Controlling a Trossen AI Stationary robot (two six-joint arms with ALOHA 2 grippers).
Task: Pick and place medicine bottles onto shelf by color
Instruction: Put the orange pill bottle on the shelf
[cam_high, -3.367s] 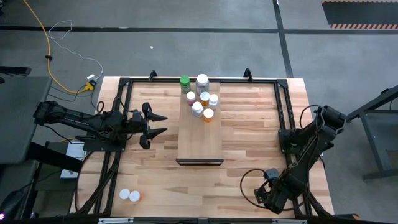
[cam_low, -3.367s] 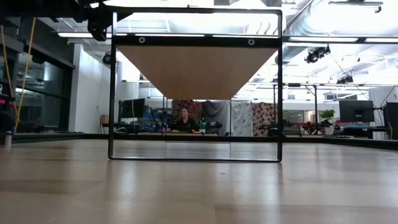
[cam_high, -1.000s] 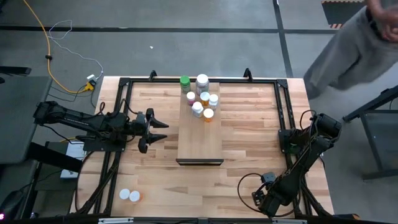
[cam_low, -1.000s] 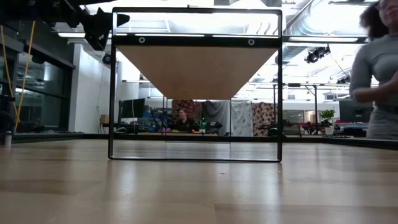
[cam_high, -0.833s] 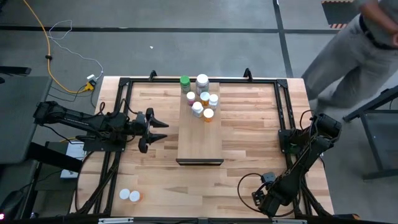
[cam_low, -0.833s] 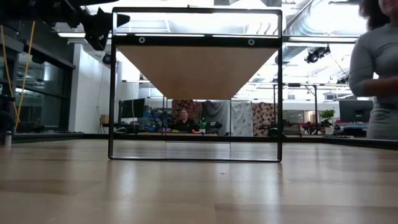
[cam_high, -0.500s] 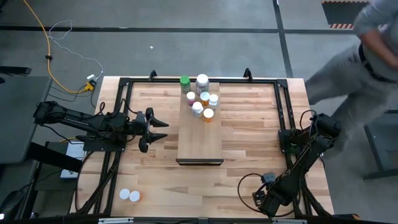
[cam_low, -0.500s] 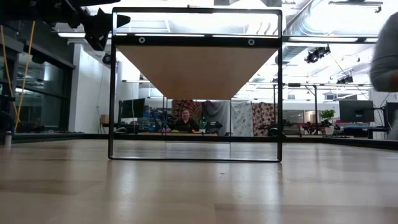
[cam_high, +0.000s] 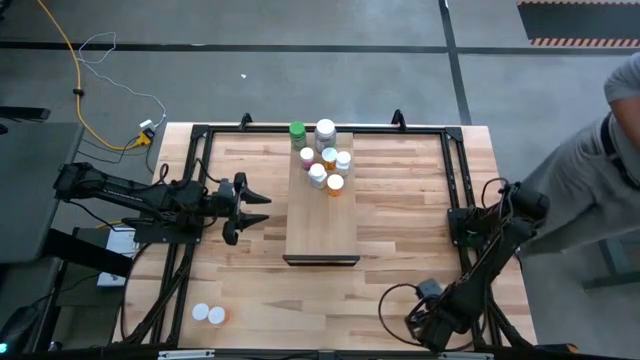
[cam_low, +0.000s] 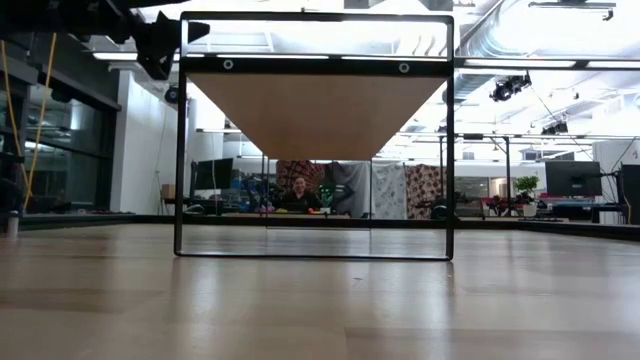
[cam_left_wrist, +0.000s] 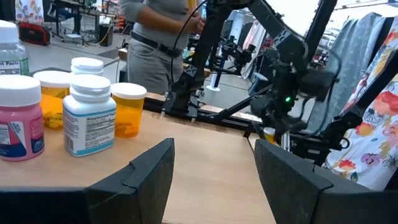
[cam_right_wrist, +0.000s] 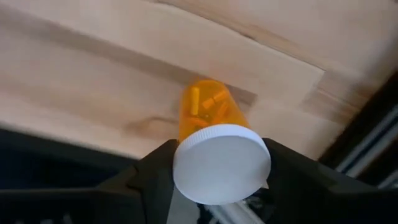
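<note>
Several medicine bottles (cam_high: 328, 165) stand on their bases at the far end of the shelf (cam_high: 322, 225), among them a green-capped one (cam_high: 297, 130); in the left wrist view they are pink (cam_left_wrist: 18, 118), white (cam_left_wrist: 89, 121) and orange (cam_left_wrist: 127, 109). Two more bottles (cam_high: 208, 314) stand near the table's near left corner. My left gripper (cam_high: 255, 205) hangs open and level, left of the shelf, pointing at it. My right gripper (cam_high: 425, 312) is at the near right corner, pointing down, shut on an orange bottle (cam_right_wrist: 208, 109) with a white cap. My right gripper pinches the orange bottle's white cap (cam_right_wrist: 221, 163) between its two fingers, one on each side of the cap's rim. The fingers come from above, pointing down. The bottle is upright below them, base toward the table; whether it is clear of the wood I cannot tell.
A black metal frame (cam_high: 455, 190) runs round the table's working area. The shelf stands raised on a black frame (cam_low: 315, 255). A person (cam_high: 600, 170) stands close to the table's right edge, behind my right arm. A yellow cable (cam_high: 75, 90) lies on the floor at far left.
The person beside the table's right edge has walked along it toward the near side and has left the low view. My left arm has kept still.
</note>
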